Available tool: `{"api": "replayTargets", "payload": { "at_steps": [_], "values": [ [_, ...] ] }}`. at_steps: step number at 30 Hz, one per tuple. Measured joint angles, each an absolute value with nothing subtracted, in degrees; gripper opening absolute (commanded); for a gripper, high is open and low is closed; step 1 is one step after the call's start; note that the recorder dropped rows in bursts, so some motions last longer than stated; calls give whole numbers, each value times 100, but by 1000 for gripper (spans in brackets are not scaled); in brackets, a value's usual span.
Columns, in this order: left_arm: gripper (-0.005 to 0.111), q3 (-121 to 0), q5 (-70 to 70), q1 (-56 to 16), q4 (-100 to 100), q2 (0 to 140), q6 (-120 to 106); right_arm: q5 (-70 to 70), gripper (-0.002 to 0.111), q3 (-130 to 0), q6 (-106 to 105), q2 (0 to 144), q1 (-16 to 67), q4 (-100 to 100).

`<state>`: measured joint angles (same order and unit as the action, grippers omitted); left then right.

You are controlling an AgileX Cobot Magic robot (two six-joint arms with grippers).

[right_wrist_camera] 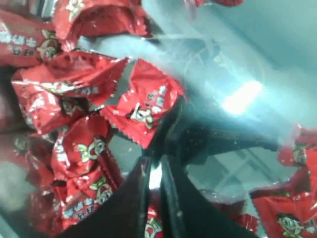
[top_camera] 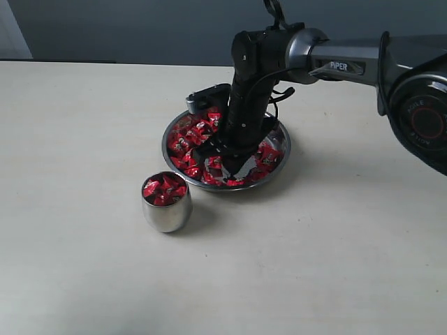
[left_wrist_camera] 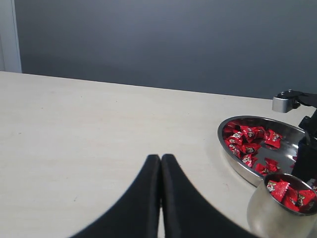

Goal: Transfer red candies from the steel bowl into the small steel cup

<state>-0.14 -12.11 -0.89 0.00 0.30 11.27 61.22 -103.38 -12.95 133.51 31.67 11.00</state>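
Though cup (top_camera: 167, 202) near-full, candies (top_camera: 185, 143) in bowl (top_camera: 282, 139)

We see our gripper (right_wrist_camera: 154, 164), jaws nearly together, tips at the bowl (right_wrist_camera: 237, 49) floor, candies (right_wrist_camera: 143, 106) heaped just beside

The pale cream table (top_camera: 84, 265) carries two things: the wide steel bowl (top_camera: 286, 150) sitting flat near its middle, and the small steel cup (top_camera: 167, 215) standing upright just beside the bowl's rim, nearer the camera and leftward
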Motion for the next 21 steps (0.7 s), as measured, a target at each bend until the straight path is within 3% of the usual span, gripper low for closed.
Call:
{"api": "replayTargets", "payload": {
  "at_steps": [4,10,13,21],
  "values": [
    [0,-14,-1211,-89,0,30,1127,5959,49,-10338,-1696,13351,3167,1110],
    [0,-14,-1211,-89,0,30,1127,5051,51,-10338,-1817,13351,3167,1397],
    [0,-14,-1211,-89,0,30,1127,4873,46,-10338,-1817,13386,3167,1499],
    [0,-14,-1211,-89,0,30,1127,4857,17,-10338,-1793,13513,3167,1585]
  ]
}}
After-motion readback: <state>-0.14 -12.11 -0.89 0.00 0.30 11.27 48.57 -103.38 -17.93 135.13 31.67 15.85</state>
